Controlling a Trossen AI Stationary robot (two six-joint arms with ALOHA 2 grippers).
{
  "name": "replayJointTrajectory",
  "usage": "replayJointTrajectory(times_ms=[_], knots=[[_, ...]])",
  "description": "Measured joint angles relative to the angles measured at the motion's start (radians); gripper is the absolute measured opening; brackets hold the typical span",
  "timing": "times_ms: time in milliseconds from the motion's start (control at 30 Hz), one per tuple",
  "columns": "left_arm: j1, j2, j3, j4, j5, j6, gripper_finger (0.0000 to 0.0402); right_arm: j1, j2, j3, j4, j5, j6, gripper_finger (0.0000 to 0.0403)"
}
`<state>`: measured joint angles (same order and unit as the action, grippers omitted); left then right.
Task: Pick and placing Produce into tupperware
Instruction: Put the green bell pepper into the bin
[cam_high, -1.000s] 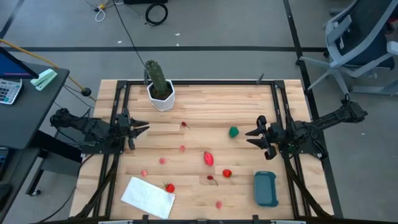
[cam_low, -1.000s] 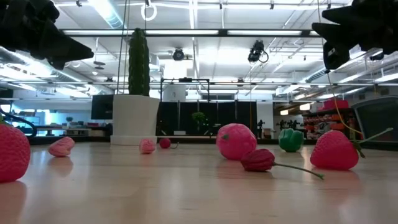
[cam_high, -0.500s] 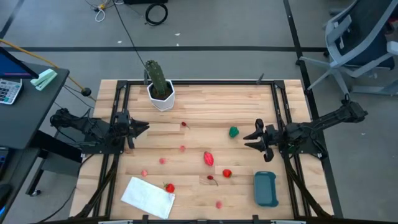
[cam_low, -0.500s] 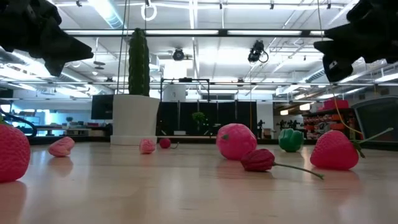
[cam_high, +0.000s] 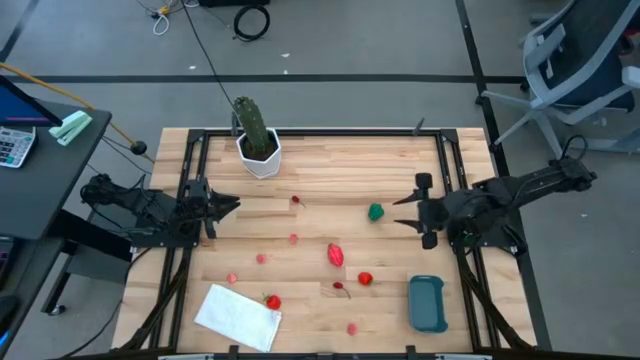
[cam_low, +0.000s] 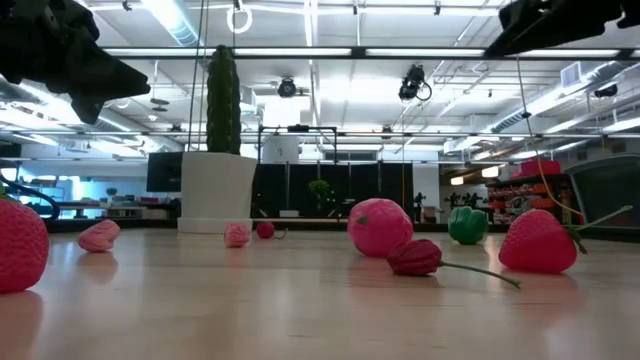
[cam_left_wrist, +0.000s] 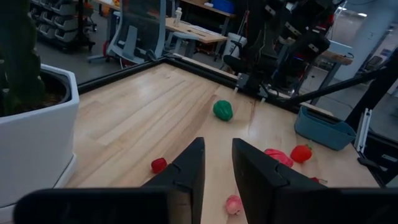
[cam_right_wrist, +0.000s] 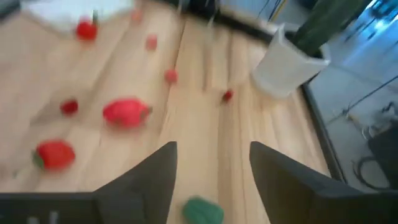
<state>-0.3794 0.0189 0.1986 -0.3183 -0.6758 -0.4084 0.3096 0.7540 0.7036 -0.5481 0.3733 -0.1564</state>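
Note:
The produce lies scattered on the wooden table. It includes a green piece (cam_high: 376, 211), a large red one (cam_high: 335, 254), a strawberry (cam_high: 365, 279), a cherry (cam_high: 340, 288) and several tiny pink and red bits. The teal tupperware (cam_high: 427, 303) stands at the near right and I see nothing in it. My right gripper (cam_high: 408, 211) hovers open, high above the table, just right of the green piece (cam_right_wrist: 202, 210). My left gripper (cam_high: 232, 206) waits at the table's left side. Its fingers (cam_left_wrist: 186, 171) stand slightly apart with nothing between them.
A cactus in a white pot (cam_high: 257, 145) stands at the far left. A flat white sheet (cam_high: 238, 317) lies at the near left, with a small strawberry (cam_high: 272, 301) at its edge. Black frame rails (cam_high: 450, 190) run along the table's sides.
My right gripper has tipped, and its fingers have spread wider. In the low view it is still at the picture's top edge. No produce has moved.

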Motion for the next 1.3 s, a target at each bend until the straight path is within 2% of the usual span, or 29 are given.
replayJointTrajectory(times_ms=[133,333,467,633,733,933,1200,1300], knots=[[0.0,0.0,0.0,0.0,0.0,0.0,0.008,0.0,0.173,0.103,-0.108,0.009,-0.066,0.0239],[0.0,0.0,0.0,0.0,0.0,0.0,0.0086,-0.014,0.369,0.168,-0.12,0.173,-0.226,0.0256],[0.0,0.0,0.0,0.0,0.0,0.0,0.009,-0.048,0.434,0.184,-0.131,0.276,-0.306,0.0259],[0.0,0.0,0.0,-0.001,0.0,0.0,0.009,-0.099,0.459,0.209,-0.291,0.278,-0.316,0.0259],[0.0,0.0,0.0,-0.001,0.0,0.001,0.0087,-0.116,0.454,0.209,-0.387,0.236,-0.317,0.0259],[0.0,-0.001,0.0,-0.001,0.0,0.001,0.0083,-0.147,0.476,0.209,-0.409,0.038,-0.372,0.0259],[0.0,-0.001,0.0,-0.001,0.0,0.001,0.0091,-0.161,0.535,0.209,-0.334,0.029,-0.388,0.0259],[0.0,-0.001,0.0,-0.001,0.0,0.001,0.0087,-0.164,0.568,0.209,-0.307,-0.039,-0.381,0.0259]])
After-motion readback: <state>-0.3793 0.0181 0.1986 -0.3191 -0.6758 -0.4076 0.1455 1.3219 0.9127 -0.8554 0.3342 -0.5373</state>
